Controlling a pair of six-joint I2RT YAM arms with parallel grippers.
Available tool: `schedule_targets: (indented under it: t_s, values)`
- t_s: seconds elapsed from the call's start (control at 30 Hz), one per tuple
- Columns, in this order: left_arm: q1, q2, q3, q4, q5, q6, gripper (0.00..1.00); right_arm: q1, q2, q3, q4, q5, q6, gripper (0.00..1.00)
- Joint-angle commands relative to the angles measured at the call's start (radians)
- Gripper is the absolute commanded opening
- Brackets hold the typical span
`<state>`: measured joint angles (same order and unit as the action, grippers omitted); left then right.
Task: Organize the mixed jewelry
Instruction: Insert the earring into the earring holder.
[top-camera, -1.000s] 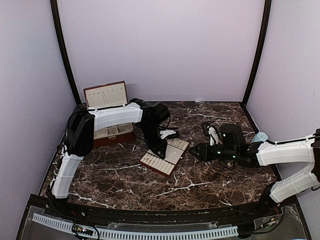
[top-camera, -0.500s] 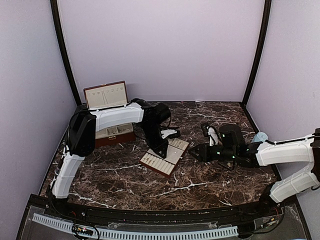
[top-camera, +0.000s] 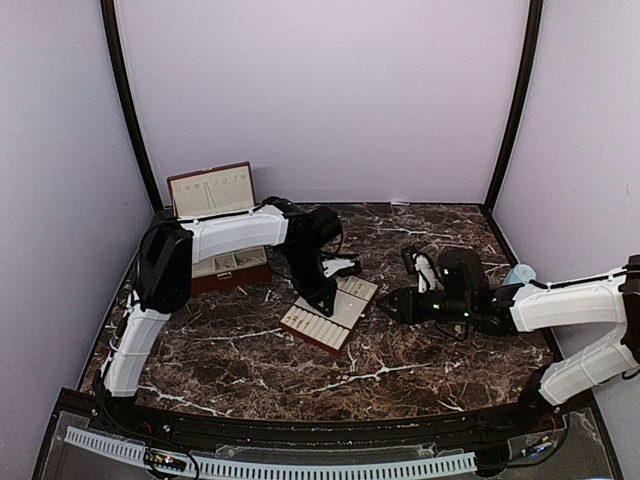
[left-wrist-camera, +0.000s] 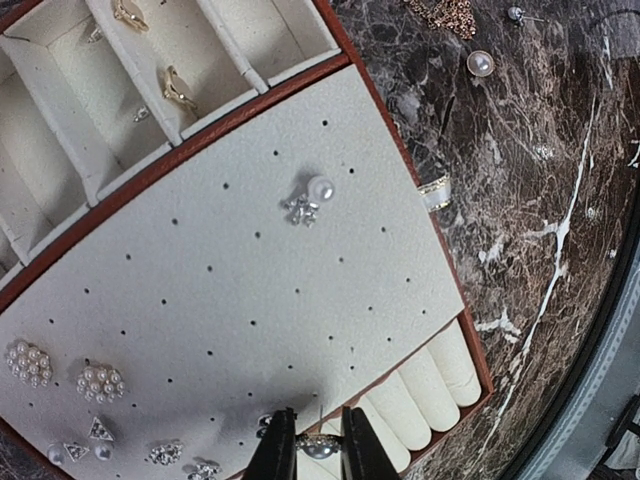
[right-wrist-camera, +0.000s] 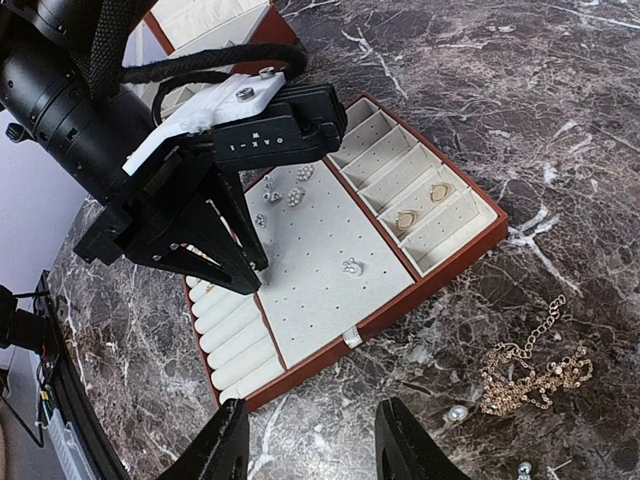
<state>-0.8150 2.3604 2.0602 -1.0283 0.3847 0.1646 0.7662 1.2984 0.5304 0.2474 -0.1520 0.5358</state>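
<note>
Left wrist: tray (left-wrist-camera: 250, 280) w/ pearl studs (left-wrist-camera: 320, 188), rings (left-wrist-camera: 178, 90) in compartments

I work in a robot test booth: plain lilac walls (top-camera: 330, 100) close three sides between black corner posts (top-camera: 515, 100). My left arm (top-camera: 230, 232) and right arm (top-camera: 570, 303) stand at the near edge of a dark marble-patterned table (top-camera: 400, 370), by a white slotted cable duct (top-camera: 300, 467).

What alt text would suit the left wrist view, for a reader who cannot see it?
The left gripper pinches a pearl stud over a cream perforated pad at the bottom edge. More studs sit on the pad and rings lie in slots beyond it. A loose pearl and a gold chain lie on the marble table at top right.
</note>
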Motion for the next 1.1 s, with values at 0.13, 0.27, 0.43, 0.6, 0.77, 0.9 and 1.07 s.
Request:
schedule_targets:
  t_s: [0.13,0.27,0.43,0.6,0.77,0.9,1.07]
  values:
    - [-0.005,0.005,0.03,-0.058,0.009,0.02,0.1,0.012,0.013,0.006,0.048,0.013,0.005,0.44]
    - [-0.005,0.006,0.032,-0.07,0.009,0.025,0.1,0.012,0.018,0.004,0.053,0.012,0.006,0.44]
    - [-0.005,0.009,0.033,-0.063,0.009,0.024,0.1,0.012,0.02,0.002,0.057,0.011,0.007,0.44]
    - [-0.006,0.02,0.047,-0.055,0.014,0.018,0.1,0.012,0.019,0.002,0.058,0.011,0.008,0.44]
    - [-0.008,0.027,0.054,-0.057,0.016,0.018,0.1,0.013,0.019,-0.003,0.058,0.012,0.007,0.44]
    - [-0.009,0.03,0.055,-0.058,0.011,0.02,0.09,0.013,0.021,-0.002,0.061,0.012,0.009,0.44]
    - [-0.009,0.033,0.057,-0.058,0.022,0.018,0.09,0.013,0.024,-0.002,0.062,0.011,0.008,0.44]
